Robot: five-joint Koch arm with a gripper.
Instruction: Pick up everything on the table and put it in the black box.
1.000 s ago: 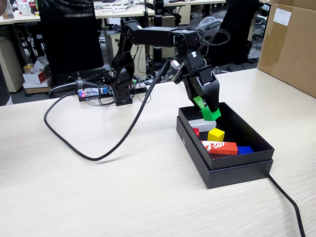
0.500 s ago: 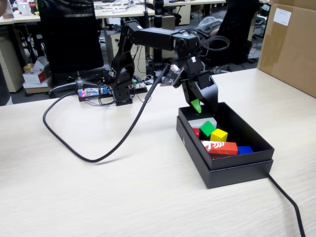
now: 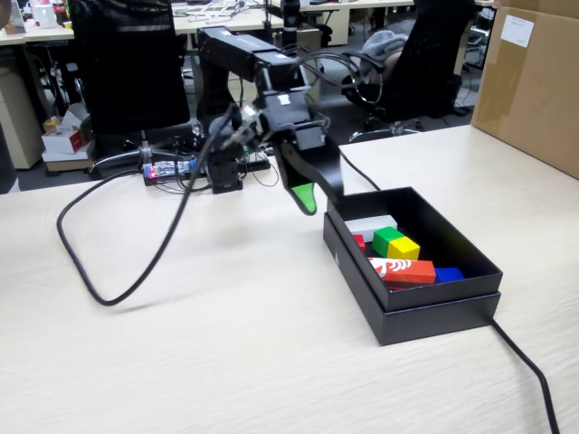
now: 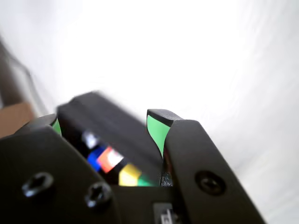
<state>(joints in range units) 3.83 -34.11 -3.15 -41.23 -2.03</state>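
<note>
Toward the right edge of the bench (image 3: 226, 334) sat the black box (image 3: 425, 312), and all the small things lay inside it. In the fixed view the green cube (image 3: 387, 238) and the yellow cube (image 3: 404, 247) touched each other near the middle of the box, the yellow one in front and slightly right. Only a sliver of the red cube (image 3: 359, 241) showed just left of the green one, against the box's left wall. A white block (image 3: 371, 224) lay behind them, a red-and-white carton (image 3: 403, 269) lay in front of them, and a blue block (image 3: 449, 274) sat at the carton's right end.

The jaws (image 3: 312, 192) hung in the air just beyond the box's far left corner, above the bench and clear of the rim, pointing downward. They held nothing. In the wrist view the jaws (image 4: 106, 125) stood apart with a wide gap between the green-lined tips, and the box showed through that gap, blurred, with the yellow cube (image 4: 129, 175), a bit of green cube (image 4: 145, 181), the carton (image 4: 110, 158) and the blue block (image 4: 96, 156) visible as patches of colour. All the cubes were thus below and ahead of the parted tips, none between them.

A brown cardboard carton (image 3: 534, 86) stood at the far right corner of the bench, well apart from the box. A black cable (image 3: 99, 262) looped across the left part of the bench.
</note>
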